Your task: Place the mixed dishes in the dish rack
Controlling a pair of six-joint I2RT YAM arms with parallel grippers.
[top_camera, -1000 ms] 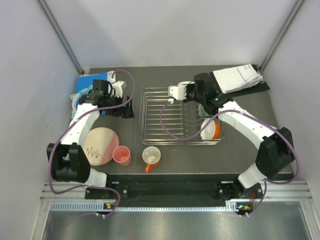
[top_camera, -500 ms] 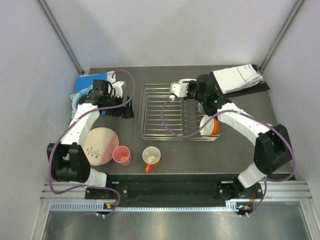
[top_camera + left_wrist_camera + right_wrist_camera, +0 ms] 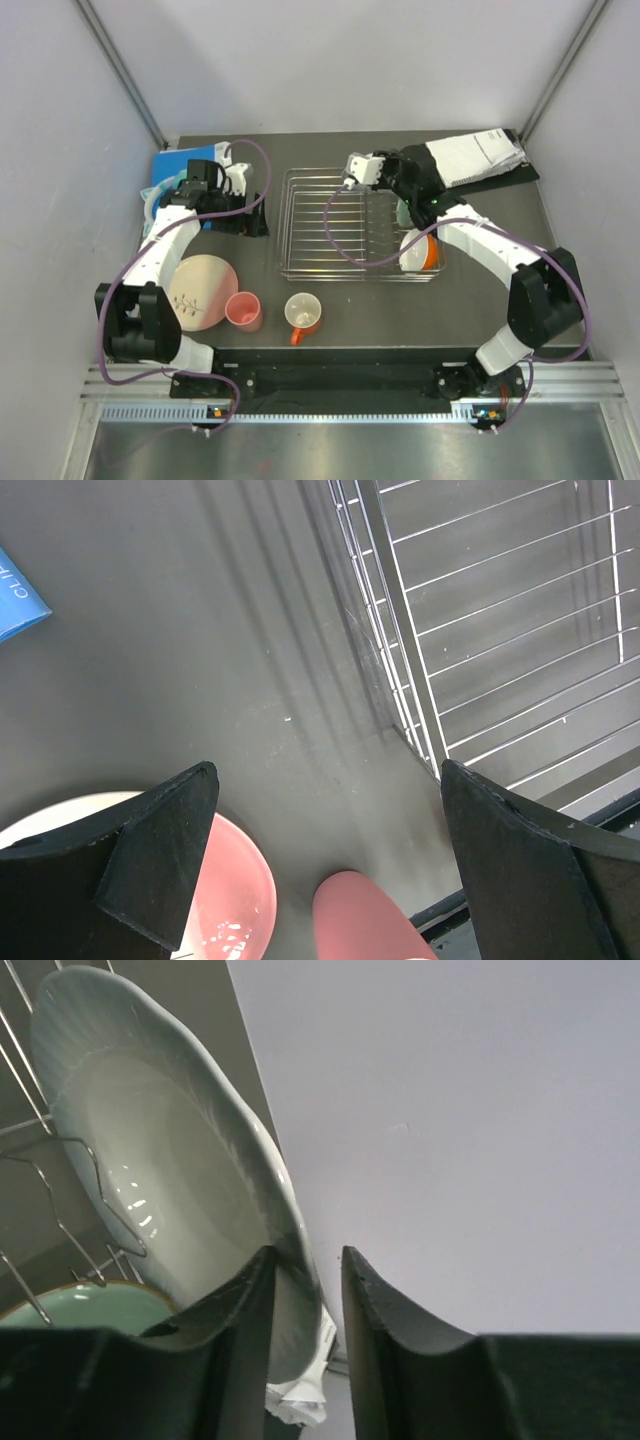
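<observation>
The silver wire dish rack (image 3: 320, 215) sits mid-table. The white shallow bowl (image 3: 160, 1160) stands on edge in its right end, also in the top view (image 3: 403, 213). My right gripper (image 3: 308, 1260) straddles the bowl's rim, narrowly open: the rim rests against the left finger, with a gap to the right finger. The orange white-lined bowl (image 3: 427, 255) stands in the rack's right front. My left gripper (image 3: 250, 218) is open and empty left of the rack. Below it are the pink cup (image 3: 365, 920) and cream-and-pink plate (image 3: 235, 900). The orange mug (image 3: 303, 313) stands in front of the rack.
The blue book (image 3: 175, 163) lies at the back left, with a mint-green bowl (image 3: 149, 200) partly hidden under my left arm. White papers on a black board (image 3: 475, 155) lie at the back right. Grey walls close in the table on three sides.
My right wrist has drawn back and up toward the rack's far edge, and the white bowl now stands steeper in the rack. The left arm has not moved.
</observation>
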